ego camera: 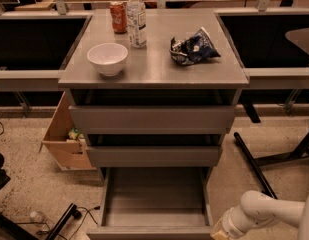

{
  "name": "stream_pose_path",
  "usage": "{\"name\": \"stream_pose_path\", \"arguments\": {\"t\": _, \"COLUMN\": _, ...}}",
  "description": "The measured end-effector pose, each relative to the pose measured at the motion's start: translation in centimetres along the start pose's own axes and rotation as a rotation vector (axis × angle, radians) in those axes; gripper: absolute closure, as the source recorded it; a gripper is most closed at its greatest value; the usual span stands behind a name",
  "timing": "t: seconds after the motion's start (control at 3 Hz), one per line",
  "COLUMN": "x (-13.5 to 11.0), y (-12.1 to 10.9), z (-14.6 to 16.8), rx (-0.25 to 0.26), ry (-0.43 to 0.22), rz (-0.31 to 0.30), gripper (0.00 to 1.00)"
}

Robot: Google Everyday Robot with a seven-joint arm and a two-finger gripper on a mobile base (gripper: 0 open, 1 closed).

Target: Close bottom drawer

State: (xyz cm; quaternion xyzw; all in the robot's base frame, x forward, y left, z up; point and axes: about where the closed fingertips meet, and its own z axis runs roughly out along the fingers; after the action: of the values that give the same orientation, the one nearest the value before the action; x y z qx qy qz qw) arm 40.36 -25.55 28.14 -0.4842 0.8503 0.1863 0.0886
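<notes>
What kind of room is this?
Probably an office snack corner or robot lab: a bowl, soda can and chip bag sit on a grey cabinet, and the gripper is bottom right beside the open bottom drawer.

White bowl [107, 58], can [118, 17], bottle [137, 18], chip bag [193, 47]; cardboard box [61, 134]
</notes>
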Motion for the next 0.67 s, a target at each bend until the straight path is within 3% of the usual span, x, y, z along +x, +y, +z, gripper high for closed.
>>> {"name": "stream_pose_path", "arguments": {"t": 0.33, "x": 3.3, "y": 0.3, "z": 6.6, "rx": -0.021, "ry": -0.029, "rz": 0.003, "gripper": 1.00}}
{"name": "stream_pose_path", "arguments": {"t": 0.67, "x": 4.9, "y": -0.7, "z": 11.2, "rx": 0.013, "ry": -0.064, "rz": -0.016, "gripper": 1.00}}
